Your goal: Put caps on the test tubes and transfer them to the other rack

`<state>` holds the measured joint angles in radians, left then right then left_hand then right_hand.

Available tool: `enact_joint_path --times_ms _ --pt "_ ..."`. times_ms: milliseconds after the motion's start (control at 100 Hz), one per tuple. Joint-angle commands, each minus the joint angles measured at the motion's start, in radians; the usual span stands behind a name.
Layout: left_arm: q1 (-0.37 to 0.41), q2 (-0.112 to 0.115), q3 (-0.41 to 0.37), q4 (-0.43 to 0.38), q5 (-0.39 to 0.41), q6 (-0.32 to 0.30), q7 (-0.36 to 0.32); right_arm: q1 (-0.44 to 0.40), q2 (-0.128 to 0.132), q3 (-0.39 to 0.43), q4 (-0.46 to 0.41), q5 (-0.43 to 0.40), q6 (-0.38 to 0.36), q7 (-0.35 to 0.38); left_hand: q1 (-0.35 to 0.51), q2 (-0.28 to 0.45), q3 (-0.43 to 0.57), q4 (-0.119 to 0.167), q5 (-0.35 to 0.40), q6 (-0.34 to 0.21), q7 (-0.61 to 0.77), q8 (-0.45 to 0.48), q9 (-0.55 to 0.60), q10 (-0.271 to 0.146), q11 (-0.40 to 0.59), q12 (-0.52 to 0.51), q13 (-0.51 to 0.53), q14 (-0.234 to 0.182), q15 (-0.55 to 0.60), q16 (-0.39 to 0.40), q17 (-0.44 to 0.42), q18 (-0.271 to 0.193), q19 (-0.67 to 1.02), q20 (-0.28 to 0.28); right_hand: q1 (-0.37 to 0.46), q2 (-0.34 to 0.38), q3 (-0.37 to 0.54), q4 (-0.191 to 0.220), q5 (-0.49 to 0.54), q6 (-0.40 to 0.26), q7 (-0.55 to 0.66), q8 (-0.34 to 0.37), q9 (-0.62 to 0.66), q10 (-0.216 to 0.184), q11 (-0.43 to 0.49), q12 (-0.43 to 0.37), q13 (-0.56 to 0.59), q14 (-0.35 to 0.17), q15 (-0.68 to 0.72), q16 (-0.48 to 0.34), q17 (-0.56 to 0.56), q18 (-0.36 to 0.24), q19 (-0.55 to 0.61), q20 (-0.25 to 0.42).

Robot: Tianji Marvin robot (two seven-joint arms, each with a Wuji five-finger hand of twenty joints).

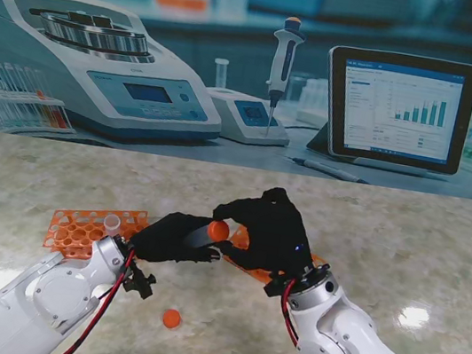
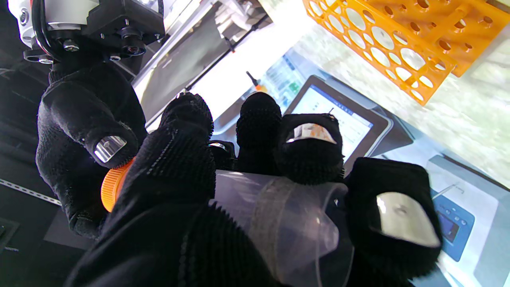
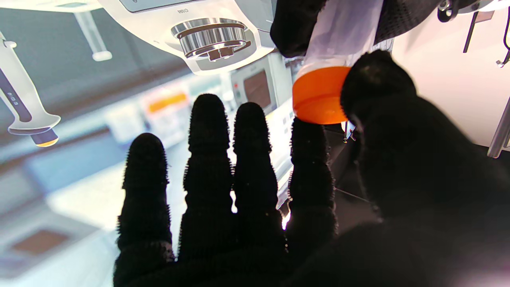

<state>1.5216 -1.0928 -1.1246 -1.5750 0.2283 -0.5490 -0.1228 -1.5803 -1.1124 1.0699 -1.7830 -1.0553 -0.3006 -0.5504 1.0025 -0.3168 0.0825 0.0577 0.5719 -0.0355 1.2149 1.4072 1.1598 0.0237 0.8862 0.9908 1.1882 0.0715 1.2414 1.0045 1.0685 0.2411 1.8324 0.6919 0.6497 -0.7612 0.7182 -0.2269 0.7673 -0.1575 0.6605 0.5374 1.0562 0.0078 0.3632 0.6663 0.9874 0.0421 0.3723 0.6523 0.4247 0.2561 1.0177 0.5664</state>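
Both of our hands meet just below the middle of the stand's frame: our left hand [image 1: 171,237] is wrapped around one clear test tube [image 1: 201,235], held nearly level above the table, and our right hand [image 1: 271,229] pinches one orange cap [image 1: 219,230] seated on the tube's mouth, thumb on one side and a fingertip on the other, the remaining three fingers [image 3: 209,131] standing straight and touching nothing. We count two orange racks: the left rack [image 1: 74,232], at the lower left of the frame beside our left wrist, holds one open, uncapped tube [image 1: 112,224] standing upright near its right end, and the right rack [image 1: 250,269] shows only as an orange strip under our right hand, so we cannot tell what it holds. One loose orange cap [image 1: 171,318] lies on the marble table [image 1: 404,249] near the bottom centre of the frame, between our two forearms. That makes two tubes and two caps in view. Across the upper frame the backdrop shows one centrifuge [image 1: 93,60], one pipette [image 1: 285,55] and one tablet [image 1: 398,108].
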Motion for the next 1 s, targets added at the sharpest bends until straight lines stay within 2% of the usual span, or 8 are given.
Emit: enact_joint_path --times_ms 0,350,590,990 --pt "0.001 0.0 0.003 -0.008 0.0 -0.002 -0.005 -0.001 -0.005 -0.004 0.008 0.003 0.009 0.004 0.026 0.059 0.0 -0.001 -0.008 -0.038 0.014 0.03 0.006 -0.038 0.018 0.015 0.07 -0.038 0.012 0.019 0.019 -0.144 0.184 0.001 0.099 0.04 0.008 -0.003 -0.003 -0.07 0.136 -0.032 0.036 -0.032 0.002 0.043 0.039 -0.022 0.03 0.016 0.008 -0.025 0.024 -0.017" --pt "0.001 0.0 0.005 -0.007 0.0 -0.003 -0.006 0.008 -0.009 -0.01 0.012 0.018 0.012 0.003 0.026 0.059 0.001 -0.001 -0.008 -0.037 0.013 0.03 0.006 -0.038 0.019 0.016 0.07 -0.038 0.012 0.019 0.019 -0.144 0.184 0.0 0.141 0.107 0.0 -0.014 0.054 -0.126 0.205 -0.048 0.118 -0.047 0.023 0.07 0.106 -0.029 0.069 0.033 0.052 -0.038 0.045 -0.014" --pt "0.001 0.0 0.005 -0.006 0.0 -0.005 -0.006 0.014 -0.012 -0.012 0.011 0.037 0.011 0.02 0.026 0.059 0.0 -0.001 -0.008 -0.037 0.013 0.03 0.006 -0.039 0.019 0.016 0.07 -0.038 0.012 0.019 0.019 -0.144 0.184 0.0 0.11 0.158 -0.037 -0.013 0.126 -0.167 0.243 -0.056 0.189 -0.057 0.048 0.065 0.166 -0.031 0.114 0.052 0.086 -0.043 0.07 -0.007" --pt "-0.002 0.0 0.008 -0.005 -0.001 -0.006 -0.007 0.027 -0.013 -0.013 0.008 0.063 0.013 0.065 0.026 0.059 0.001 -0.001 -0.008 -0.038 0.013 0.03 0.006 -0.038 0.018 0.016 0.07 -0.038 0.012 0.019 0.019 -0.144 0.185 0.0 0.069 0.194 -0.072 -0.008 0.163 -0.165 0.267 -0.063 0.235 -0.056 0.07 0.048 0.202 -0.025 0.151 0.066 0.104 -0.04 0.089 0.003"
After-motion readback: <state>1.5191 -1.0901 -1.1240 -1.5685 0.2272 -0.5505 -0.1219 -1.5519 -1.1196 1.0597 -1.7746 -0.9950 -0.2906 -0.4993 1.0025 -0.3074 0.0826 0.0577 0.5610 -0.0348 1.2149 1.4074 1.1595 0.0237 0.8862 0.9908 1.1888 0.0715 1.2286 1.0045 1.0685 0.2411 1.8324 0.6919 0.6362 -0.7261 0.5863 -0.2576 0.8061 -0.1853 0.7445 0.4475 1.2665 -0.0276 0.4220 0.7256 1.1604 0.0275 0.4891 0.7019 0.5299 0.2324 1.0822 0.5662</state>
